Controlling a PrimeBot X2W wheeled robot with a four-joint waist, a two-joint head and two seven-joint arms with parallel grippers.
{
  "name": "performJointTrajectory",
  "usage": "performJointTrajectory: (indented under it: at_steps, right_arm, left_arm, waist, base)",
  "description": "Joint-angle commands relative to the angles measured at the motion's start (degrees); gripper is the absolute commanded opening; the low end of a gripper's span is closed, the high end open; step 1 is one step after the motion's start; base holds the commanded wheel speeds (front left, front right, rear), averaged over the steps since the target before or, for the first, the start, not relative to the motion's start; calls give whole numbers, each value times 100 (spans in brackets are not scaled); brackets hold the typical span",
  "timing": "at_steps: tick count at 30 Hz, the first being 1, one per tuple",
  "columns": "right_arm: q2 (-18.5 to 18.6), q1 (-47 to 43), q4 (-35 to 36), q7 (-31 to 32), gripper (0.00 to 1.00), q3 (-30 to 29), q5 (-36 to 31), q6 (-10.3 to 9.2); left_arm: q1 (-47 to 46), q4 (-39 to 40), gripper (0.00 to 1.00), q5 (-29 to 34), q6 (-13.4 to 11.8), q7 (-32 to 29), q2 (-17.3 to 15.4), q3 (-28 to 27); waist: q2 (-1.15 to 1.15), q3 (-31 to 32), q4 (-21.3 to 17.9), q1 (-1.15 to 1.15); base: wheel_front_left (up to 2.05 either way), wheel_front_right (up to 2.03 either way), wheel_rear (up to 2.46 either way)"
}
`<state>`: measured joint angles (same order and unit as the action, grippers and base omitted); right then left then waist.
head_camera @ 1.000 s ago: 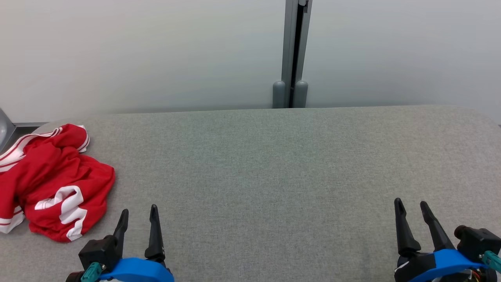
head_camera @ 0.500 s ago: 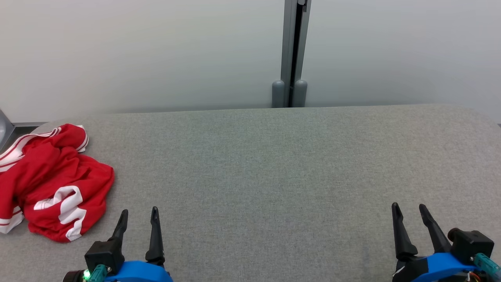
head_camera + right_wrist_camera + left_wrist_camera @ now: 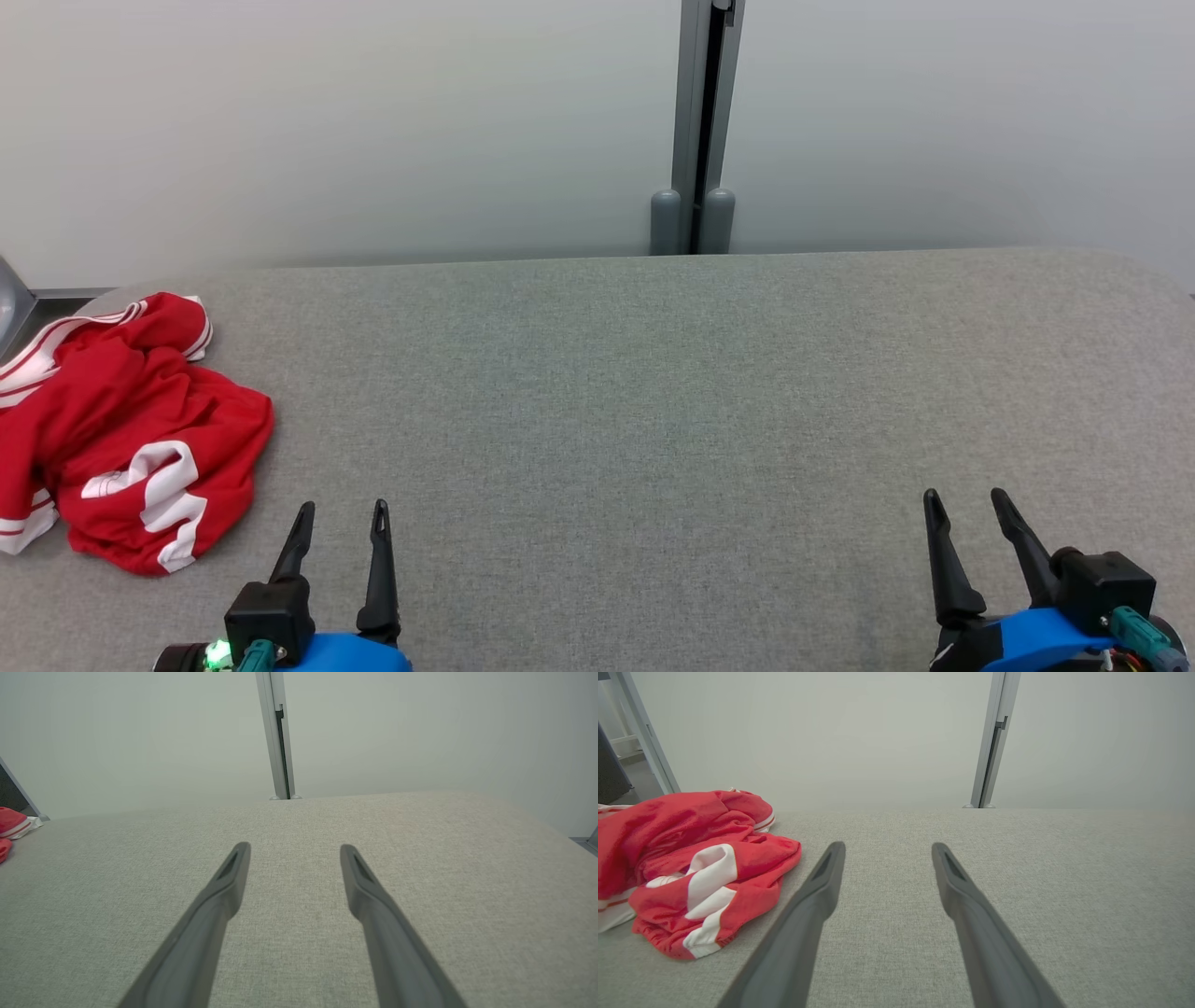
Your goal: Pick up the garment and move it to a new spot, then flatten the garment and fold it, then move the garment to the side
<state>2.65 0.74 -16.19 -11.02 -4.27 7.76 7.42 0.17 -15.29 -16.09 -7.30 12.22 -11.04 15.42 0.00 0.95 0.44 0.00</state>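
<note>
1. The crumpled red knit garment with white stripes and white patches (image 3: 131, 439) is bunched in a loose heap at the far left of the broad grey fabric-covered table (image 3: 653, 401). Part of it runs out of the head view, and nothing grips it.
2. The left gripper (image 3: 343, 509) is held low at the near edge, near the heap's right side but clear of it. Its two dark fingers are spread wide and empty. This is judged a ready stance for a reach leftward into the cloth.
3. The right gripper (image 3: 963, 495) is poised well apart at the near right, fingers likewise spread with nothing between them. It is judged to be held clear until two-handed flattening is needed.
4. The wide middle of the table is judged the likely new spot, since room is offered there for spreading and folding.
5. No step is judged done; the garment is not yet lifted.
6. A heap pinched by one top fold may be expected to rise unevenly.
</note>
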Motion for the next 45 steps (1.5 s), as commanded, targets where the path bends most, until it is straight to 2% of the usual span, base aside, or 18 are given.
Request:
performJointTrajectory:
  at_steps: [1,15,19,27,28,38,45]
  right_arm:
    - [42,-52,-25,-38,100,-5,-69,12]
    - [40,-16,-99,-115,100,-14,35,12]
    - [39,-67,-99,-122,100,-64,37,13]
    - [37,-65,4,-110,100,-156,1,13]
    - [37,-65,4,-110,100,-156,1,13]
    - [36,-66,-22,-136,100,-141,32,8]
    - [37,-65,-55,-167,100,13,91,8]
  left_arm:
    - [55,9,100,30,-34,49,-41,0]
    - [70,39,100,-250,-11,77,50,-71]
    - [22,41,100,-255,29,61,24,-29]
    - [-21,99,100,-235,-12,72,-55,-15]
    - [-21,99,100,-235,-12,72,-55,-15]
    - [115,259,100,-276,-114,15,-144,-56]
    - [181,329,100,-298,-149,12,-198,-64]
  waist:
    - [0,-4,-4,0]
    - [0,-3,2,0]
    - [0,3,116,0]
    - [0,-17,839,0]
    - [0,-17,839,0]
    - [0,-50,1877,0]
    - [0,-20,2339,0]
  base:
    - [0,0,0]
    - [0,0,0]
    - [0,0,0]
    - [0,0,0]
    - [0,0,0]
    - [0,0,0]
    - [0,0,0]
